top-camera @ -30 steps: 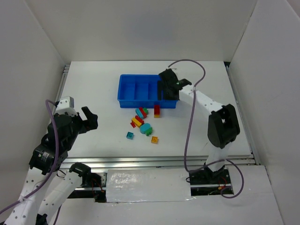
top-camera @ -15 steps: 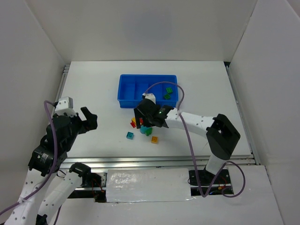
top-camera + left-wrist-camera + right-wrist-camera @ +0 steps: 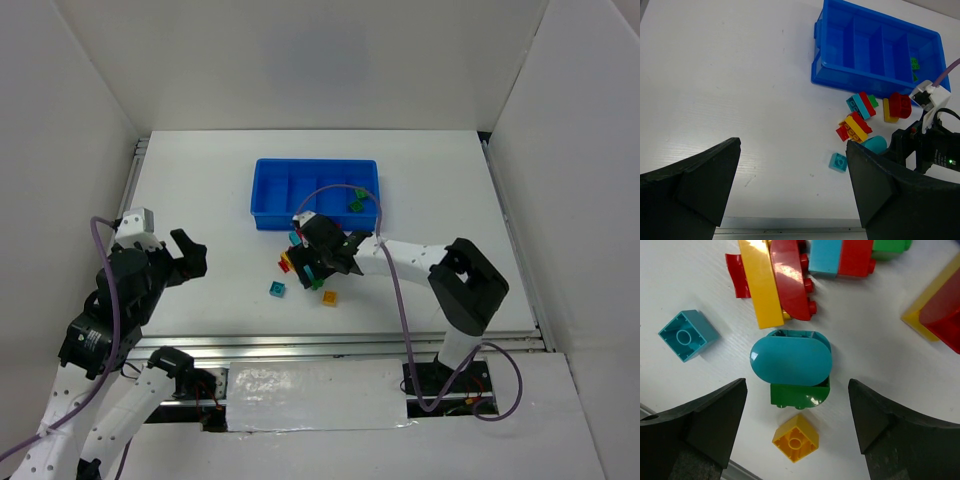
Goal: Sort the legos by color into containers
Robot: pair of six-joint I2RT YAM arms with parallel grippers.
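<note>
The legos lie in a loose pile in front of the blue tray [image 3: 270, 195]. In the right wrist view I see the round teal piece [image 3: 791, 360] on a green brick [image 3: 800, 395], a yellow square [image 3: 795, 438], a teal square [image 3: 688, 335], and yellow [image 3: 761, 282] and red [image 3: 790, 277] oblongs. My right gripper [image 3: 797, 405] is open just above the pile [image 3: 310, 268], its fingers either side of the round teal piece and the green brick. Green bricks [image 3: 355, 200] lie in the tray's rightmost compartment. My left gripper [image 3: 197, 258] is open and empty, well left of the pile.
The left wrist view shows the tray [image 3: 880, 47], the teal square [image 3: 838, 161] and the right arm [image 3: 925, 145] over the pile. A metal rail [image 3: 300, 350] runs along the table's near edge. White walls enclose the table on three sides.
My right gripper has moved from the tray's rightmost compartment down and left to above the pile. Green bricks now show in that compartment. The left arm has barely moved.
</note>
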